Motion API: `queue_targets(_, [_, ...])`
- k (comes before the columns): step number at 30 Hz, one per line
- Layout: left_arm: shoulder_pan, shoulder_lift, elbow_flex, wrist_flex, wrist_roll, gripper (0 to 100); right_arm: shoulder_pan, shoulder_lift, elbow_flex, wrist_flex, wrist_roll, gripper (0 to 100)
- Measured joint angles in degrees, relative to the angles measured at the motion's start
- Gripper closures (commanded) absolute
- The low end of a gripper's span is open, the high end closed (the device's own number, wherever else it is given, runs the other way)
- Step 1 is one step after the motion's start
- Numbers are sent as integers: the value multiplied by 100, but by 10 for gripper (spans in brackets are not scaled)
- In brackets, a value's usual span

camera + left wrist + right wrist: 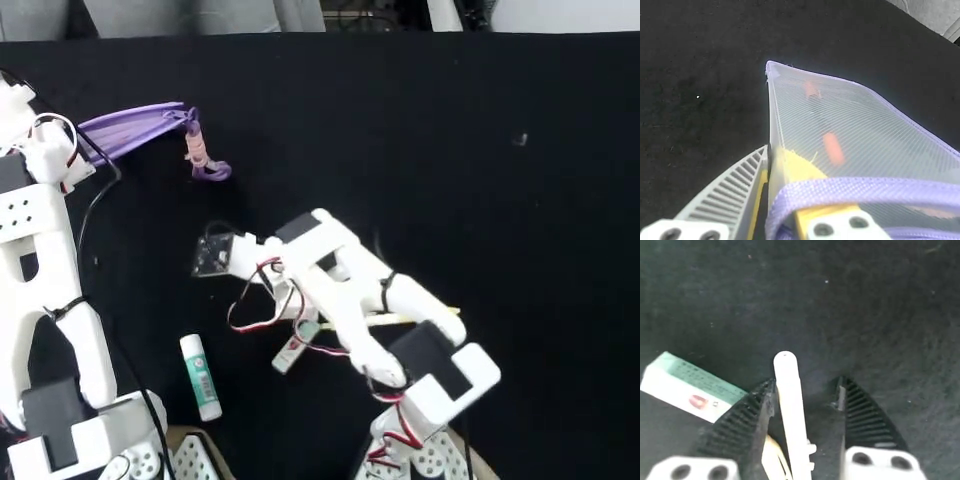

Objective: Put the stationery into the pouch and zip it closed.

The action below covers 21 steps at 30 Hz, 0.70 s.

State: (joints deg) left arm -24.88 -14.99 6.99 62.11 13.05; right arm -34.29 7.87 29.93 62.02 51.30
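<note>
- Right gripper [805, 382] is about half open, jaws on either side of a white pen [789, 405] that rests against one finger on the black table [865, 300].
- A small green-and-white box [687, 382] lies just beside that gripper.
- Right arm [340, 280] is bent over mid-table, wrist tipped down.
- Left gripper [771, 150] is clamped on the edge of the purple mesh pouch [840, 130], at the table's far left.
- Left arm [45, 270] is stretched along the left edge.
- A glue stick [200, 376] lies between the arms.

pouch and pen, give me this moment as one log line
left pincer: shut on pouch | right pincer: open astride pen | eraser: beside pen | glue stick: outside pouch
</note>
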Motion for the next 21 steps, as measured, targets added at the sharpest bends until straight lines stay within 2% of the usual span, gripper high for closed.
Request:
queue_targets(1, [0,0,0,0,0,972,18,26,-26,-26,0,985])
queue_targets(12, [0,0,0,0,0,972,123,44,-316,35,0,987])
queue_targets(21, [62,0,0,0,0,972,941,44,-2242,1301,0,987])
